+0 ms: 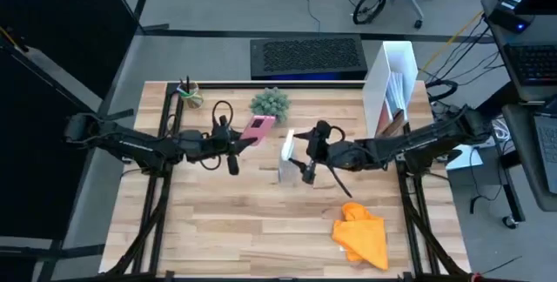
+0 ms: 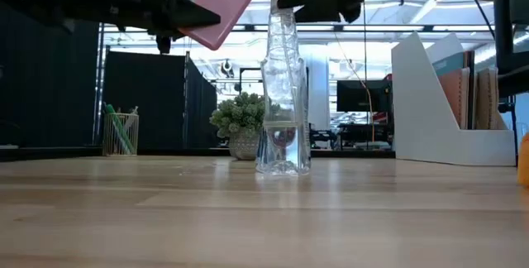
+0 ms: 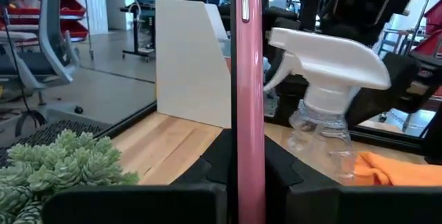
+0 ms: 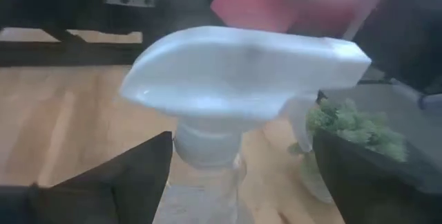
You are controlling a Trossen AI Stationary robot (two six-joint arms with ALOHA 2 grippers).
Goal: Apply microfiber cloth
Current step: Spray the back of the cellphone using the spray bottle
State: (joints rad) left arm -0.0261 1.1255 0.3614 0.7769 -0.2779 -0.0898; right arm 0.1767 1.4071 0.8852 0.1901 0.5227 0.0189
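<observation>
Cloth, bright orange soft microfiber, lies crumpled on the tabletop, probably light and limp; a raised fold should be pinched; left tool pinches a pink phone; right tool is spread around a clear spray bottle.

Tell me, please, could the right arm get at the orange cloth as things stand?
Probably not yet. The microfiber cloth lies uncovered on the table's near right, but the right gripper sits around the spray bottle; it would need to back off first. The left gripper holds the pink phone.
</observation>
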